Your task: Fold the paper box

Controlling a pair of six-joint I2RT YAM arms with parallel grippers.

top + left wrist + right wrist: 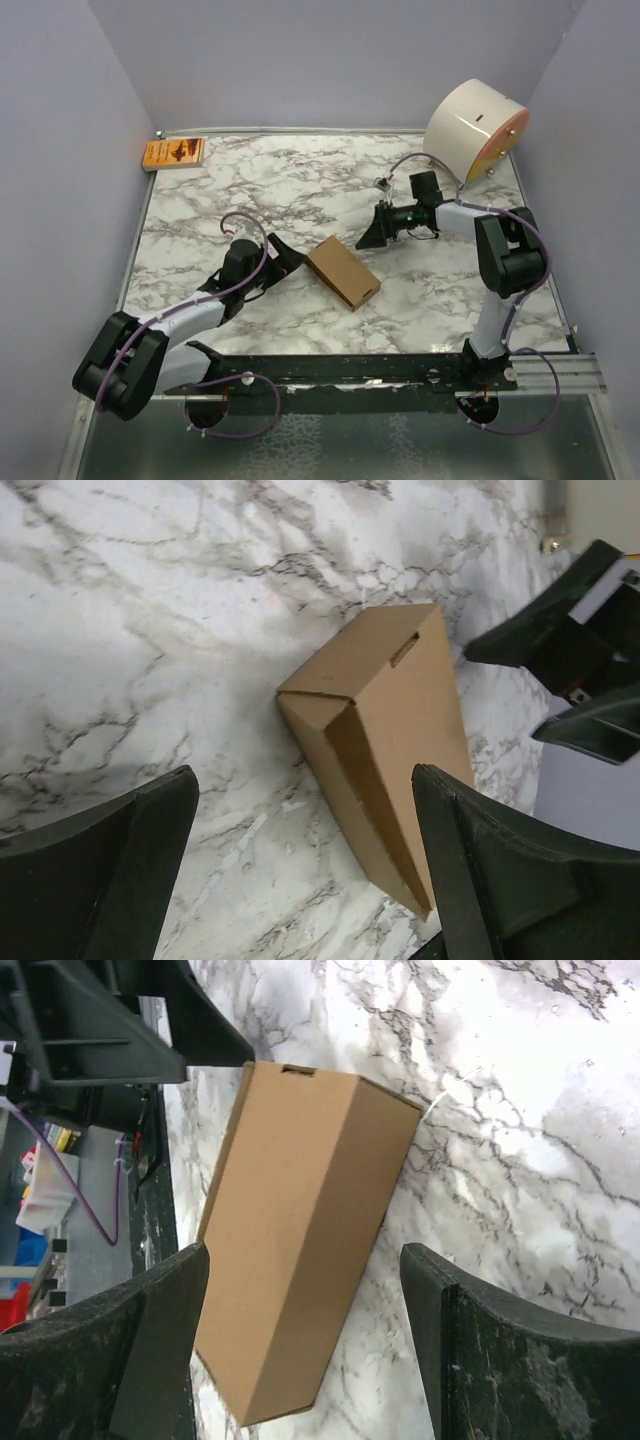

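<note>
Left gripper (290, 253) and right gripper (367, 237) are both wide open, holding nothing. Folded-up paper box (343, 272) just lies mid-bench (300, 180), right between them.

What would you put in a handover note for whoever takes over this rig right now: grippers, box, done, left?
Left gripper: open, empty.
Right gripper: open, empty.
Paper box: lies on the table between the two grippers, held by neither.
Done: it is folded into a closed oblong carton.
Left: seemingly nothing; check that both ends are tucked.
</note>
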